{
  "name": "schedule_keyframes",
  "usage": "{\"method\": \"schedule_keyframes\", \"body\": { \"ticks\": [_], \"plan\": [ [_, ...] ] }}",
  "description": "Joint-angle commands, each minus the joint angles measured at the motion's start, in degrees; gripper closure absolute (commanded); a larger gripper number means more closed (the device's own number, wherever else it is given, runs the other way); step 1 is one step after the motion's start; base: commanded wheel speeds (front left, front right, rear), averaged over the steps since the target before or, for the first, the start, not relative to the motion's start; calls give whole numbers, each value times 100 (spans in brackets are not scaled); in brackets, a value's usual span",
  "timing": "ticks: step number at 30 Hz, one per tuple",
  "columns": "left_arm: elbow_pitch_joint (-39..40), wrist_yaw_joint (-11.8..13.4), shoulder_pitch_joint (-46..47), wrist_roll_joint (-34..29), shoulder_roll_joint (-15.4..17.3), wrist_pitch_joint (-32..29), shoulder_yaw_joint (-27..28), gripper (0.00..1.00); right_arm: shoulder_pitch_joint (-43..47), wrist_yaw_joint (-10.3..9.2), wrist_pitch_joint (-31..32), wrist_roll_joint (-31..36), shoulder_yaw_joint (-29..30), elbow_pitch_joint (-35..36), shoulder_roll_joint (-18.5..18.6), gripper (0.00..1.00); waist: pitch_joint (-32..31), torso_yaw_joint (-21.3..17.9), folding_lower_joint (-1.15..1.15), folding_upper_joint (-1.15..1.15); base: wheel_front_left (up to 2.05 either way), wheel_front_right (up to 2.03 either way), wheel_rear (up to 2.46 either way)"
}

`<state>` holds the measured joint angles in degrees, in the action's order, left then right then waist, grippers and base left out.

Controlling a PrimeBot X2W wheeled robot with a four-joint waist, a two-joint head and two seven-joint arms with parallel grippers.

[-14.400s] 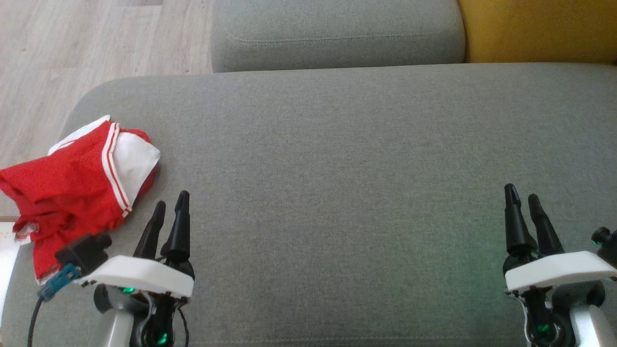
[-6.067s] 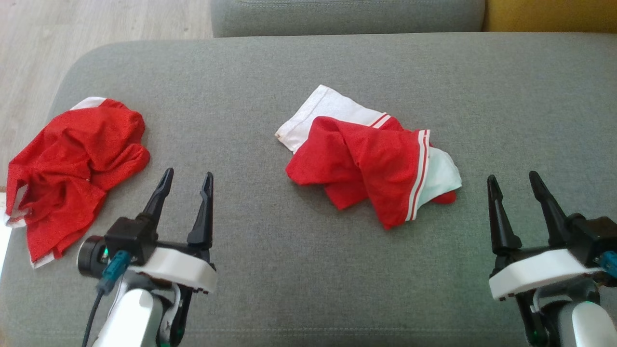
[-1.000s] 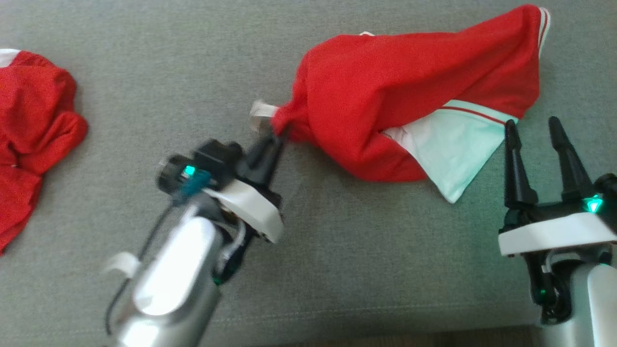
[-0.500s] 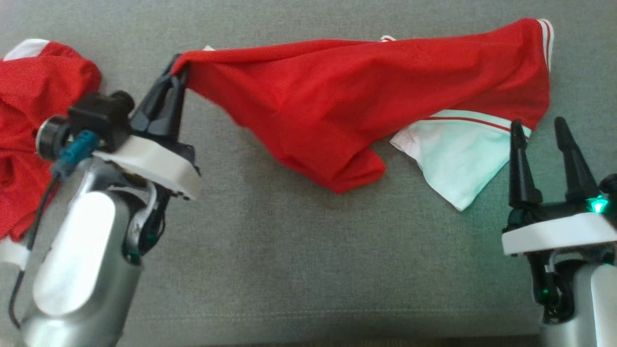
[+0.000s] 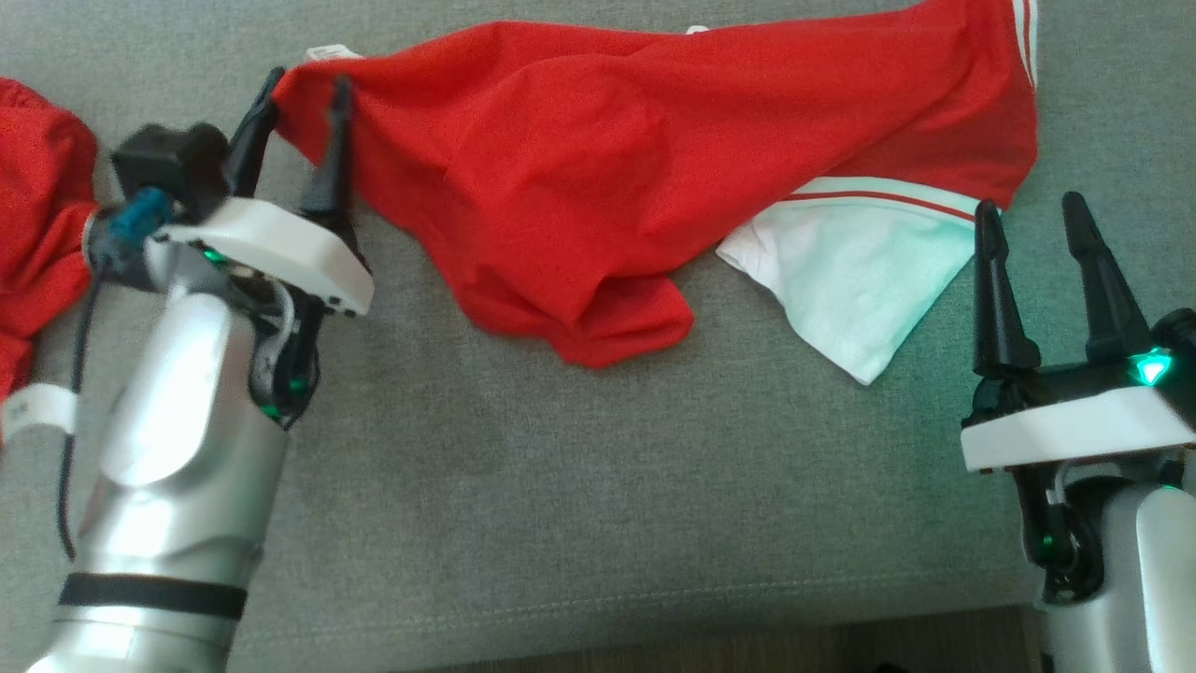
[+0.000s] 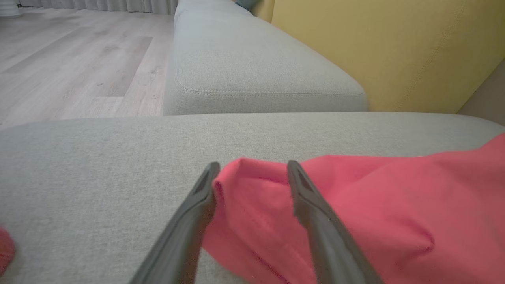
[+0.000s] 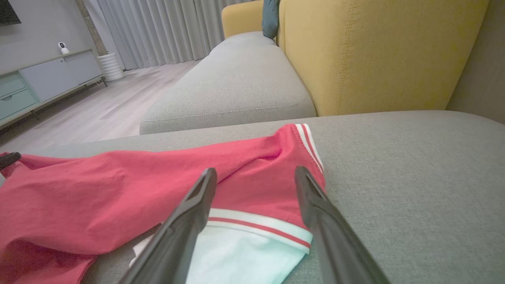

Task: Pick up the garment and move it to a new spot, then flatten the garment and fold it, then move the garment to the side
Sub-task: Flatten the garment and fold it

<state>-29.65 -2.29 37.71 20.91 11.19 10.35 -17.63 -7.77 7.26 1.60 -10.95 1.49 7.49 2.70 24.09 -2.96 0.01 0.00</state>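
Observation:
The red garment [image 5: 654,159] with white panels and red-striped trim lies stretched sideways across the grey sofa cushion [image 5: 561,486]. My left gripper [image 5: 304,84] stands open at the garment's left corner, and that red corner [image 6: 252,185] lies loose between its fingers. My right gripper [image 5: 1023,215] is open at the lower right, just to the right of the garment's white panel [image 5: 850,280]. In the right wrist view the striped trim [image 7: 260,227] runs between my right gripper's [image 7: 254,171] fingers.
A second red garment [image 5: 37,234] lies bunched at the cushion's left edge. Beyond the cushion sit another grey seat [image 6: 252,71] and a yellow backrest [image 7: 375,51]. Wooden floor [image 6: 79,63] lies off to the left.
My left gripper has opened and let go of the garment's corner, which has settled onto the cushion. The right gripper has stayed open. The camera shifted slightly.

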Motion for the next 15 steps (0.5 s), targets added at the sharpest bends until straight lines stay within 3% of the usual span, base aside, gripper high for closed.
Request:
{"method": "schedule_keyframes", "body": {
  "ticks": [1, 8, 15],
  "plan": [
    [27, 5, 156, -11, 101, 214, 209, 0, -76, 23, -8, 50, -132, 206, 18, 0, -25, -1, -1, 0, 0, 0, 0],
    [343, 286, -316, -216, -27, 454, 333, 0, -32, 23, 16, 121, -143, 254, 18, 0, -187, 83, -1, 0, 0, 0, 0],
    [2018, 516, -1371, -674, -173, 462, 643, 0, 65, 23, 76, 308, -136, 313, 18, 0, -469, 207, -1, 0, 0, 0, 0]
  ]
}}
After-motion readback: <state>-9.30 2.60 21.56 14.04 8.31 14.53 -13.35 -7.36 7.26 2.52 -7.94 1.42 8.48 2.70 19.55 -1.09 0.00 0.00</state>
